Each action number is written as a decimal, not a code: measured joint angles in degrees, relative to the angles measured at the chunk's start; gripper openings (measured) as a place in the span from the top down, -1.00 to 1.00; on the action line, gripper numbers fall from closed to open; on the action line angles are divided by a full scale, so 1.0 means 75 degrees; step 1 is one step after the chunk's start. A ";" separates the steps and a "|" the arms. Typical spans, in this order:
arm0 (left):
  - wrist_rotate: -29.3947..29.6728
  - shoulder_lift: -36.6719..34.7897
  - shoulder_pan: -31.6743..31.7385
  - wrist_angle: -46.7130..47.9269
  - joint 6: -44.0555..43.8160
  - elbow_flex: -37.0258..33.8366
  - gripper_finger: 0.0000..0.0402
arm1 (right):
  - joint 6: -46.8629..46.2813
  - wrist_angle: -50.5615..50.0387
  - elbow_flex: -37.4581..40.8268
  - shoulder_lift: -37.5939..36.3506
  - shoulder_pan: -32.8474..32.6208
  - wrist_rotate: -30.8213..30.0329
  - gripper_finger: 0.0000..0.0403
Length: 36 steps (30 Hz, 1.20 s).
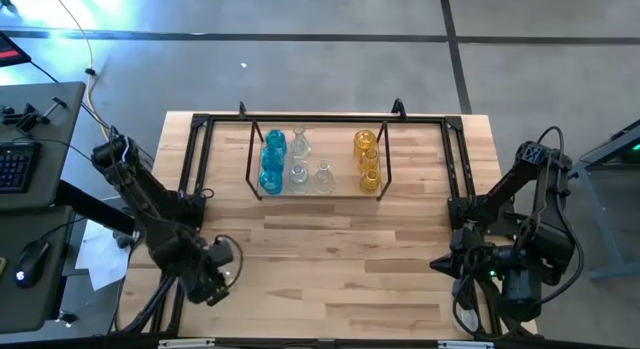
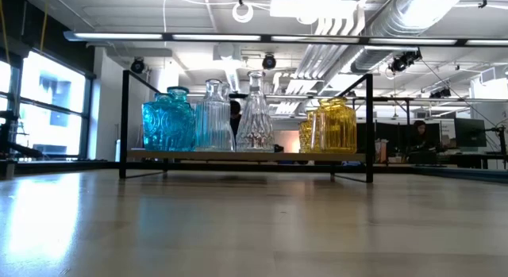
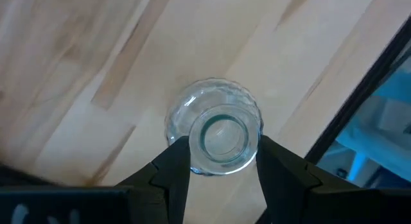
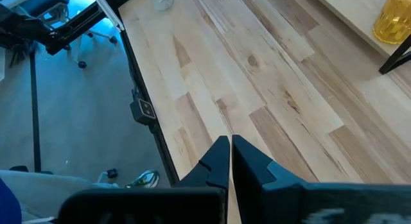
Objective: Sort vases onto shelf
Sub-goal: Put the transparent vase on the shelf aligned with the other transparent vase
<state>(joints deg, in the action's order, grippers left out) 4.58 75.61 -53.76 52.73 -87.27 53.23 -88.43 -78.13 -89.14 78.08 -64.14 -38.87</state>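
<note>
A clear ribbed glass vase (image 3: 215,102) is seen from above between my left gripper's (image 3: 223,148) fingers; it is near the table's near left corner (image 1: 228,251) and shows far off in the right wrist view (image 4: 164,0). The shelf (image 1: 320,194) stands at the table's far middle on thin black legs. On its wood floor (image 2: 238,155) stand blue vases (image 2: 168,118) at the left, clear ones (image 2: 255,112) in the middle and amber ones (image 2: 333,125) at the right. My right gripper (image 4: 230,147) is shut on nothing, over the table's near right part (image 1: 445,264). My left gripper holds the clear vase by its neck just under the round rim (image 3: 192,150), pinched between the two fingers, one on each side. The fingers come from above, pointing down, and the vase is upright. Whether its foot is on the table, I cannot tell.
A larger black frame (image 1: 195,159) edges the table; its rails run along the left (image 3: 379,76) and right (image 1: 455,179) sides. Bare wood (image 1: 330,269) lies between the shelf and the near edge. A desk with a keyboard (image 1: 15,164) stands left of the table.
</note>
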 joint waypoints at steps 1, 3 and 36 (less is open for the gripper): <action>-0.0094 0.0000 0.0172 -0.0091 0.0189 0.0002 0.29 | 0.0001 0.0000 0.0000 0.0000 0.0000 0.0003 1.00; -0.0178 -0.0001 0.0529 -0.0108 0.0581 0.0080 0.29 | 0.0000 0.0000 0.0003 0.0000 0.0000 0.0002 1.00; -0.0500 0.2683 0.5052 0.0073 0.6870 0.4753 0.29 | 0.0463 0.0029 0.0000 0.0000 -0.0006 0.0312 1.00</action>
<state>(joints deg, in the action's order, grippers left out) 0.83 95.73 -15.87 53.27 -35.75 88.88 -84.96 -77.91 -89.14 78.08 -64.18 -36.53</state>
